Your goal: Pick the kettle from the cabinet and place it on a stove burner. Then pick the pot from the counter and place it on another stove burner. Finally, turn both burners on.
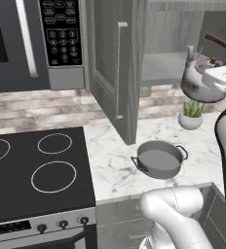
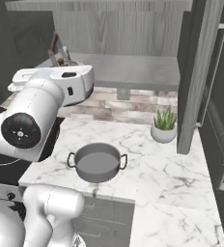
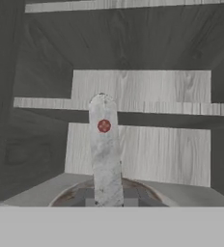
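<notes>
The silver-grey kettle [image 1: 198,83] with its arched brown handle hangs in the air just outside the open cabinet [image 1: 116,73], above the potted plant. My gripper [image 1: 210,74] is shut on it from the right, and the white hand covers its fingers. From the right base view, just the top of the kettle [image 2: 56,48] with its brown handle sticks out behind the hand, in front of the cabinet shelf [image 2: 133,70]. In the hand view a pale grey part of the kettle [image 3: 105,154] rises close in front of the cabinet's back panels. The wide grey pot [image 1: 159,159] [image 2: 97,162] sits on the marble counter [image 1: 112,168]. The stove burners [image 1: 55,143] [image 1: 53,176] are bare.
The cabinet door stands open towards me between stove and pot. A small potted plant [image 1: 191,115] [image 2: 164,125] stands at the back wall. A microwave [image 1: 32,39] hangs over the black cooktop [image 1: 17,194], with knobs [image 1: 63,224] along its front.
</notes>
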### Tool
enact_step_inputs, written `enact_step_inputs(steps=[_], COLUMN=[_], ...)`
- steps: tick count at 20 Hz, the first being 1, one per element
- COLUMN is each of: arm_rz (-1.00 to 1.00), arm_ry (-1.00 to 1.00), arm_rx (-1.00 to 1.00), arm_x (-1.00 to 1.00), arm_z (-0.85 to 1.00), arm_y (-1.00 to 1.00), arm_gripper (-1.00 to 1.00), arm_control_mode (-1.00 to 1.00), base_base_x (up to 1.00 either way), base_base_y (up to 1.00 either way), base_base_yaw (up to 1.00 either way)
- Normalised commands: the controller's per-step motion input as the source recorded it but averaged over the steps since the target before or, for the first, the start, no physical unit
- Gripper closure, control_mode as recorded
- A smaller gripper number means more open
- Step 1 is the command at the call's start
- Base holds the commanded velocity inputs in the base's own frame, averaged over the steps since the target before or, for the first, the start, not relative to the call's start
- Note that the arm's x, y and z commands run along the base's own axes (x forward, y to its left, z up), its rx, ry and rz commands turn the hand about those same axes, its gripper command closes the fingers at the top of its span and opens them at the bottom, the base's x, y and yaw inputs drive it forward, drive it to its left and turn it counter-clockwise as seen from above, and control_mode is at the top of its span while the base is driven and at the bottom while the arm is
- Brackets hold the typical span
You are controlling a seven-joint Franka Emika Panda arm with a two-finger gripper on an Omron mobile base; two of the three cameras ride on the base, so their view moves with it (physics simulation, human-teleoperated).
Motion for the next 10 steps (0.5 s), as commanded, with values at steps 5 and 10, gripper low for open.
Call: enact_step_inputs(steps=[5, 10], arm_rz=[0.0, 0.0], arm_ry=[0.0, 0.0], arm_rx=[0.0, 0.0], arm_x=[0.0, 0.0], arm_z=[0.0, 0.0], arm_y=[0.0, 0.0], arm_gripper=[1.0, 1.0], arm_control_mode=[1.0, 1.0], base_base_x=[-0.64, -0.72], base_base_y=[0.0, 0.0], base_base_yaw=[-0.05, -0.02])
